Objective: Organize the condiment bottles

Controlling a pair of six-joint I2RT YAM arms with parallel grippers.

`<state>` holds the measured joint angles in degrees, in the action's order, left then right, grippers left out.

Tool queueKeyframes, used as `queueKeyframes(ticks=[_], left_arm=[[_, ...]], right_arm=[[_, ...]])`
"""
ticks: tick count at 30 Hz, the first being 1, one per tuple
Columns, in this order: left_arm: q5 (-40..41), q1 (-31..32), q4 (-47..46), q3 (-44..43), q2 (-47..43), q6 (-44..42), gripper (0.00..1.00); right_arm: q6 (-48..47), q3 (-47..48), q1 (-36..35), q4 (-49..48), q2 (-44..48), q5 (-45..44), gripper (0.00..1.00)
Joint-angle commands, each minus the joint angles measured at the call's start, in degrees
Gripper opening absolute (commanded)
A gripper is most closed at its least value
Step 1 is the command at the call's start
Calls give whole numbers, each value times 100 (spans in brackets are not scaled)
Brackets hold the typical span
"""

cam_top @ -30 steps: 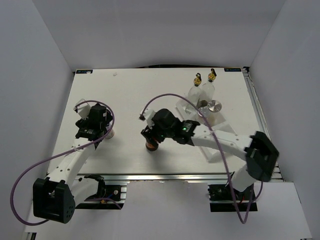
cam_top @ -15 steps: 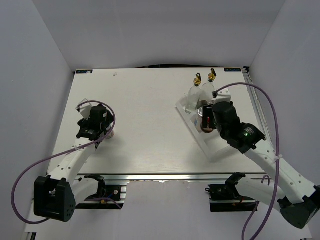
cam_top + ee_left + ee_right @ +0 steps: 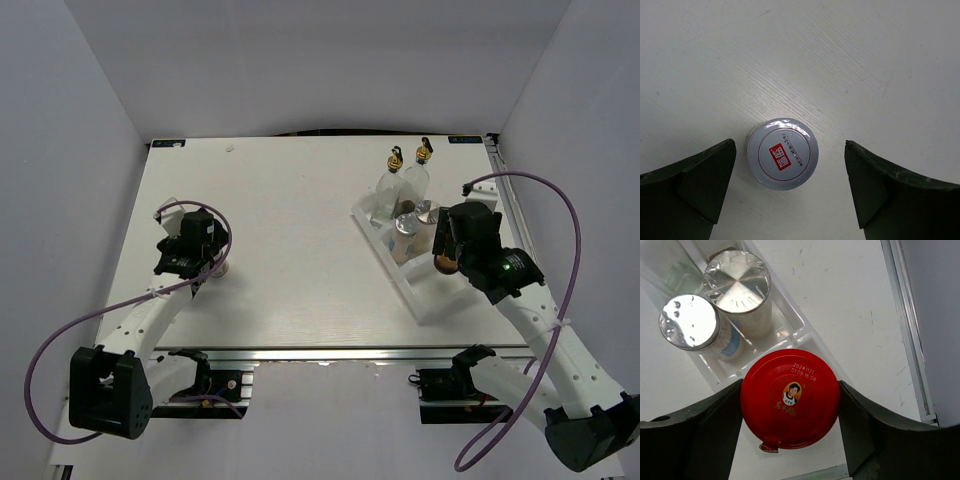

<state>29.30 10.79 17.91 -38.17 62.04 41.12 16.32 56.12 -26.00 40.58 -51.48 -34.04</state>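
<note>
**On the left an open straddle, on the right a clamp on the red lid**

Over at the left, the left gripper (image 3: 789, 145) hangs with its jaws spread wide either side of the white-lidded jar (image 3: 782, 154), touching neither side. That jar stands upright on the table (image 3: 300, 200), its red-printed lid facing straight up. The overhead view nearly hides it under the wrist; only the wrist camera gives the lid. The board is pale and faintly grained, with white walls (image 3: 300, 70) all round.

Moving right, the white divided tray (image 3: 432, 303) lies at an angle. The first glass cruet (image 3: 392, 185) and the second glass cruet (image 3: 418, 172) stand at its far end, gold pourers up. Nearer are the silver-lidded shaker (image 3: 737, 277) and a blue-labelled silver-capped bottle (image 3: 690, 322), side by side.

Far right, the right gripper (image 3: 790, 410) is clamped on the red-lidded jar (image 3: 789, 399), axis vertical, over the tray beside those silver lids. Resting or lifted, I cannot tell.
</note>
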Motion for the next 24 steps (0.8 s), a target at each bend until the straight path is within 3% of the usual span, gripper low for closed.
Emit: queueKeyframes(ticks=[1,15,24], left_arm=[[-100,-50,-95,20,18,-61,98],[-179,-129,-200,56,185,-96,98],[-522,-165,-411,135,282,-113,98]], right_arm=[[240,-83,173,-463,33,-147,0],[372,-531,578,-313,95,292,0],[539,-936,789,-1508,-309,267,0]])
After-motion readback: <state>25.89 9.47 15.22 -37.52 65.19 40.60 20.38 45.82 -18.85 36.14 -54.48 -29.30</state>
